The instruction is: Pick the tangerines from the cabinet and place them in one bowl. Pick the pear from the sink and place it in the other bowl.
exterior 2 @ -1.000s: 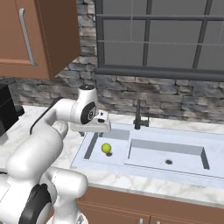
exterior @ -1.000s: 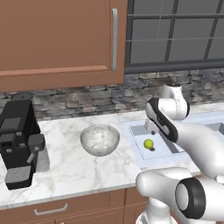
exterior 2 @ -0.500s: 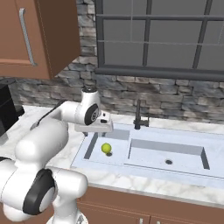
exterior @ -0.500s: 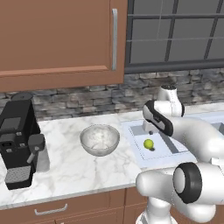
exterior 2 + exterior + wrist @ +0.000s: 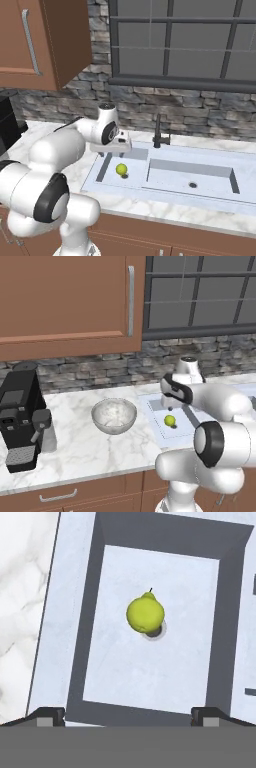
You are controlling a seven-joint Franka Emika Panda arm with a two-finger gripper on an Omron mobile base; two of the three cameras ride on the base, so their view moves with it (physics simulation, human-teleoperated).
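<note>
Wide apart stand the two fingers of the gripper, with nothing between them; the hand hangs over the left basin of the sink, pointing straight down at its floor. From the right base view the gripper sits above the basin's back left corner, clear of the fruit.

Largest in the scene is the cabinet, reddish-brown, its door shut, mounted on the wall above the counter to the left of the dark-framed window. Below it runs the white marble counter, backed by a grey stone wall. The sink is a pale double basin set into the counter under the window, with a black faucet at its back edge between the two basins and a dark drain in the right basin.

On the counter's far left stands a black coffee machine. Between it and the sink rests the other bowl, grey and glassy, upright, just left of the sink's rim.

Smallest is the pear, yellow-green with a short dark stem, lying on the floor of the left basin near its middle, apart from every wall. It lies well below the open fingers and is not touched by them. In the left base view the pear shows just beneath the forearm.
</note>
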